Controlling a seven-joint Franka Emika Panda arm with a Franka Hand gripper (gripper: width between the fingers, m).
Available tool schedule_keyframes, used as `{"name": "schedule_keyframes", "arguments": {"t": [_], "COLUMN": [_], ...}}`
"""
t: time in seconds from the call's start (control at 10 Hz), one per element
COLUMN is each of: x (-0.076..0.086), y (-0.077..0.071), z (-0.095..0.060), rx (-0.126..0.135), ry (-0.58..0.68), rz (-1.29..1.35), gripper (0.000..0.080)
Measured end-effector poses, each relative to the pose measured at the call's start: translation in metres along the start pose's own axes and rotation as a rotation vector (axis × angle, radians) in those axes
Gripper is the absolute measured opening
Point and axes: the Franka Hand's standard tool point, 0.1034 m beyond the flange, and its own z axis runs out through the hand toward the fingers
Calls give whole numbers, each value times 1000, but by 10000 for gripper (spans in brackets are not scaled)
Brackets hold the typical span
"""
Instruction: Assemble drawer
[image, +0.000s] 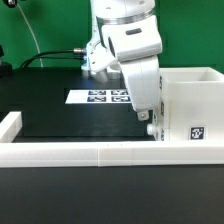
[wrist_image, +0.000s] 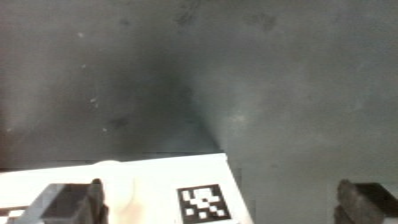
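white plastic fills the exterior view's right side: a large cube-shaped housing (image: 193, 108) with an open top and a square black-and-white tag on its front face. it stands on the black table mat (image: 60, 115), up against the long white border rail (image: 80, 152) that runs across the front. a shorter rail piece (image: 10, 126) turns the corner on the exterior view's left. the white robot arm (image: 130, 45) leans down just beside the housing's left wall, and its gripper (image: 152, 128) sits low between that wall and the mat; whether it touches the housing cannot be told from here. behind the arm the marker board (image: 98, 96) lies flat on the mat, partly hidden by the wrist. a green backdrop and a black cable show at the far left.

the wrist view looks down on bare dark mat (wrist_image: 196, 80). two dark fingertips (wrist_image: 71, 203) stand well apart at the picture's edge, so the claw is released, with nothing between the fingers. a white tagged corner (wrist_image: 143, 180) shows near one fingertip; whether this is the drawer or the housing cannot be told. the drawer itself cannot be picked out in either view.
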Motion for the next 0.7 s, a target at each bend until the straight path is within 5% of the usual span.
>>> {"name": "schedule_keyframes", "arguments": {"t": [0.4,0.7], "x": [-30,-30], "y": [-8,-8], "z": [-9,-8], "rx": [-1,0], "ry": [-2,-1], "rz": [5,5], "gripper": [649,649]}}
